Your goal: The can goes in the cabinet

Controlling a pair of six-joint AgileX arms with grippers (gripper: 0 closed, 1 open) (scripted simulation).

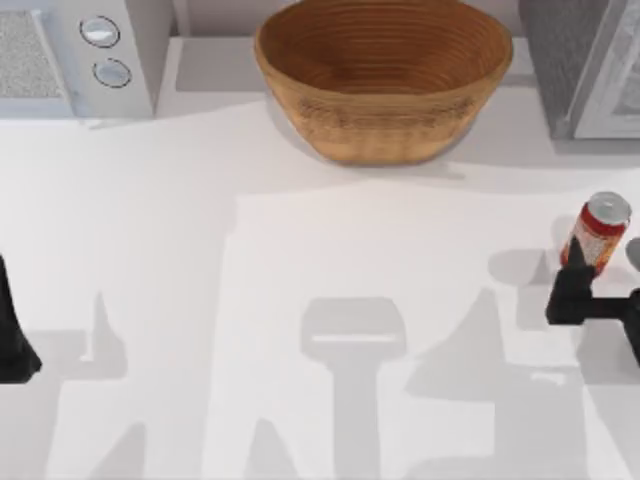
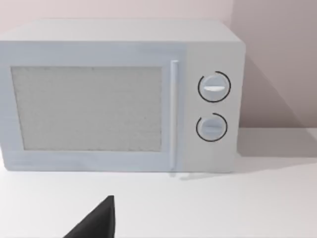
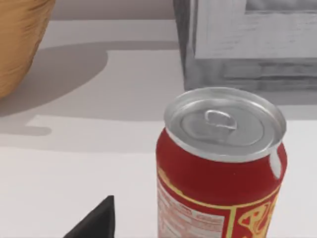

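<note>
Can (image 1: 599, 235) stands upright on the table at the right edge, red body, shiny silver top with pull tab, yellowish label band with small print low on its side. In my right wrist view the can (image 3: 220, 168) is close up and unopened. Cabinet (image 1: 580, 65) sits at the back right corner, behind the can and well apart from it: dark speckled grey side panel, pale white-framed door (image 3: 255, 34).

1. Open table (image 1: 300, 300) spans the middle.
2. Wicker basket (image 1: 385, 80) blocks the back centre.
3. Microwave (image 1: 70, 55) fills the back left.
4. Can (image 1: 598, 232) stands before the cabinet (image 1: 580, 65).
</note>
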